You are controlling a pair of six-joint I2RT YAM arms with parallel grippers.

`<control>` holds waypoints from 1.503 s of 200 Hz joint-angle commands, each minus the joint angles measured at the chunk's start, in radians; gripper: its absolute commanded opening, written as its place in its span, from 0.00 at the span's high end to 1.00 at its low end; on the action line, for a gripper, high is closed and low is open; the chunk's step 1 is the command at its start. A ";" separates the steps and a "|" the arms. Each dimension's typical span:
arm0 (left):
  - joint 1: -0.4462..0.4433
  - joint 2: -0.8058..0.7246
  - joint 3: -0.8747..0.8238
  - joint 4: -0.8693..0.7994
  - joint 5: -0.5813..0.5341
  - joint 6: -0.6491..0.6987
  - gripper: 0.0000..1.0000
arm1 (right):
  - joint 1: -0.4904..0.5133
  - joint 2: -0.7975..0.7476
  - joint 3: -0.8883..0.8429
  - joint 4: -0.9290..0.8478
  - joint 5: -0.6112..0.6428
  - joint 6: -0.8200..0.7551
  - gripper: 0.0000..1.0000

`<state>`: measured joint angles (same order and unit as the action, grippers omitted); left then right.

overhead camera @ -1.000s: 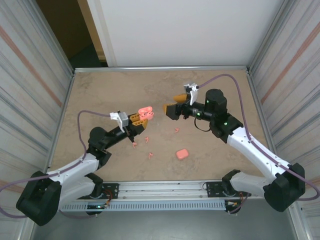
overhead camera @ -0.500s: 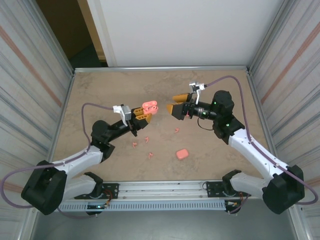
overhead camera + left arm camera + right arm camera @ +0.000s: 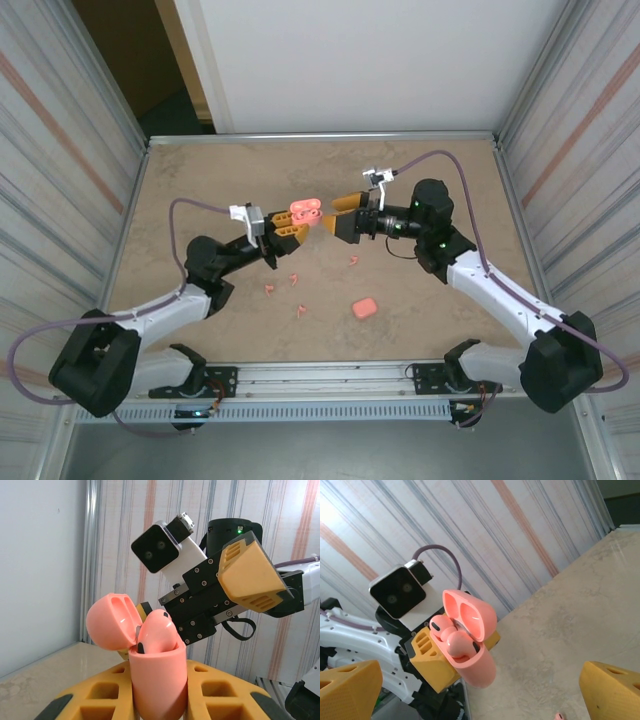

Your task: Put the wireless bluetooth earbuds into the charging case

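- Top external view: the open charging case is held in the air above the middle of the desk, clamped between the left fingers.
- Right wrist view: two seated earbuds sit side by side in the case body. The lid is hinged back and not closed.
- Progress, as a judgement: this case appears fully loaded. Closing the lid is the step left for it.
- Remaining work: four loose earbuds lie on the desk, near of the held case. One is to the right, below the right fingers, and three are grouped further left.
- A closed case lies flat on the desk on the near right, well apart from both arms. Whether it holds anything cannot be told.
- Left arm pose: it reaches from the near-left base toward the centre with the forearm raised and the wrist aimed far-right. In the left wrist view its fingers grip the lower body of the case, with the opening up and the lid tilted left.
- Right arm pose: it reaches from the near-right base with the elbow high and the wrist turned left, aimed at the case opening.
- Right fingers state: spread wide and holding nothing. The tips sit just beside the case, and contact cannot be confirmed.
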<state>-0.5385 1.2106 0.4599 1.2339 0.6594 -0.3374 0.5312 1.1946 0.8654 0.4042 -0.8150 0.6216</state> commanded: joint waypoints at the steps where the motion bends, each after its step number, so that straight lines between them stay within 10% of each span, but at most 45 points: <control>1: -0.005 0.020 0.039 0.089 0.035 -0.039 1.00 | 0.016 0.011 0.056 0.038 -0.033 0.009 0.00; 300: -0.025 0.106 0.049 0.139 0.005 -0.079 1.00 | 0.068 0.043 0.156 -0.002 -0.084 -0.028 0.03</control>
<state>-0.5587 1.3109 0.4900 1.3407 0.6865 -0.4095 0.5838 1.2415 0.9787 0.4030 -0.8661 0.6174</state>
